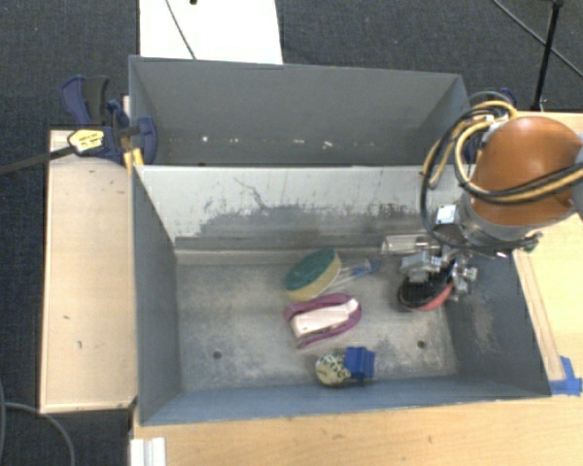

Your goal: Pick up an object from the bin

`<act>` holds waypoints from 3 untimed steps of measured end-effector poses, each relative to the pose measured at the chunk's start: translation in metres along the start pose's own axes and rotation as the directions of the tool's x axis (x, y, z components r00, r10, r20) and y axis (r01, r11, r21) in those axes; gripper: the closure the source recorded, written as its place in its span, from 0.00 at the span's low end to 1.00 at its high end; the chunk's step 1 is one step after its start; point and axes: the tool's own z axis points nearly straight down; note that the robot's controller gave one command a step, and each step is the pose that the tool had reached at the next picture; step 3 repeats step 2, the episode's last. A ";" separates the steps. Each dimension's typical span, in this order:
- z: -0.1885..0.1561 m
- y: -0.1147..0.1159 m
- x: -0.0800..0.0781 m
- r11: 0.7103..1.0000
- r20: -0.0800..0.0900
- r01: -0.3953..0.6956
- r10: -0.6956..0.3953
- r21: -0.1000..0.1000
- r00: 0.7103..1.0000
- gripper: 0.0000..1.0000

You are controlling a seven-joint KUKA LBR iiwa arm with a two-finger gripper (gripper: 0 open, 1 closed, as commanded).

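My pincer (433, 283) hung over a round black-and-red thing (415, 298), whether spread or pinching I couldn't tell, round green-and-yellow sponge (312, 272) lay to its left

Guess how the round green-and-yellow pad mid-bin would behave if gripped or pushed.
The green-and-yellow pad looks like a layered sponge, so probably light and squashy. It seems tilted, not flat, so a push may tip it over.

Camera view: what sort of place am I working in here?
Probably a robot-grasping lab cell: a grey metal bin, a cabled robot arm reaching in, and loose odds like a green-yellow sponge.
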 end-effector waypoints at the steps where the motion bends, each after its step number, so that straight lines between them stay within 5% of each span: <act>1: -0.077 0.024 0.028 0.999 -0.003 0.044 -0.044 -0.007 0.999 1.00; 2: -0.167 0.005 0.004 0.999 -0.001 0.033 -0.033 -0.005 0.999 1.00; 3: -0.167 0.005 0.004 0.999 -0.001 0.033 -0.033 -0.005 0.999 1.00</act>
